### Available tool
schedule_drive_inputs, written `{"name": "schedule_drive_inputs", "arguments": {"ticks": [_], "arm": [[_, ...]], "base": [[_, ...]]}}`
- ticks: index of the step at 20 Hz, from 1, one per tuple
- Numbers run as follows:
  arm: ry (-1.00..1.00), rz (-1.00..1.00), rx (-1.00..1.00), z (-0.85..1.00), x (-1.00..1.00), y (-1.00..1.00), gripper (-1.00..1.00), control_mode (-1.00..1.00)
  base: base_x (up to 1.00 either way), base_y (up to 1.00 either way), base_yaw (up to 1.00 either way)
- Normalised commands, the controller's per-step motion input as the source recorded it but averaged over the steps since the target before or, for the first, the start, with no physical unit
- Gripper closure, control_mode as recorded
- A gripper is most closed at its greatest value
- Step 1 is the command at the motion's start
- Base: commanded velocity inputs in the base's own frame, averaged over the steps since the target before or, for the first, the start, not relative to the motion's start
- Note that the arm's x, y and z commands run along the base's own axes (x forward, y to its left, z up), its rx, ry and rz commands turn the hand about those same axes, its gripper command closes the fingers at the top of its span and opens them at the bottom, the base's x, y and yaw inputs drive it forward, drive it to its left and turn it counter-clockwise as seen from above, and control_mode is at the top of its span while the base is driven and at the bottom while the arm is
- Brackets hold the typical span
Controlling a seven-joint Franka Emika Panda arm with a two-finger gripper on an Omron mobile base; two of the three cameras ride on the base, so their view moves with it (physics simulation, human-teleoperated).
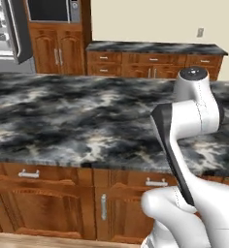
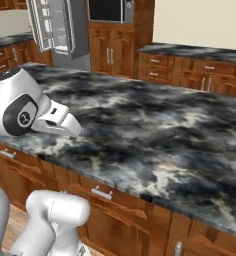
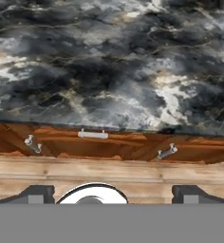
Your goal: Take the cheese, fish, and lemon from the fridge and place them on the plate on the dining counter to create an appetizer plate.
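The dining counter (image 1: pixel 63 116) (image 2: pixel 155 130) is a broad island of black-grey-white marbled stone over brown wood cabinets, and it spreads in front of the arm. In the hand view I look down on the counter (image 3: pixel 109 71) and its near edge. My gripper (image 3: pixel 111 193) is open, its two dark fingertips (image 3: pixel 35 193) far apart with nothing between them. The grey steel fridge (image 1: pixel 5 34) (image 2: pixel 55 25) stands beyond the island at the far left, both doors swung open onto white shelves. The cheese, fish, lemon and plate are out of view.
A narrower stone-topped counter with drawers (image 1: pixel 155 48) (image 2: pixel 200 52) runs along the back wall. A dark built-in oven (image 1: pixel 51 9) (image 2: pixel 110 9) sits in tall wood cabinets beside the fridge. Cabinet doors with silver handles (image 1: pixel 39 193) front the island above the wood floor (image 3: pixel 109 171).
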Motion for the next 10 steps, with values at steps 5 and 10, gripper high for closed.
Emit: {"name": "schedule_drive_inputs", "arguments": {"ticks": [5, 10], "arm": [[0.0, 0.0, 0.0, 0.0, 0.0, 0.0, -1.0, 1.0], [0.0, 0.0, 0.0, 0.0, 0.0, 0.0, -1.0, 1.0]], "base": [[0.01, 1.0, 0.46], [0.54, 1.0, 0.27]]}}
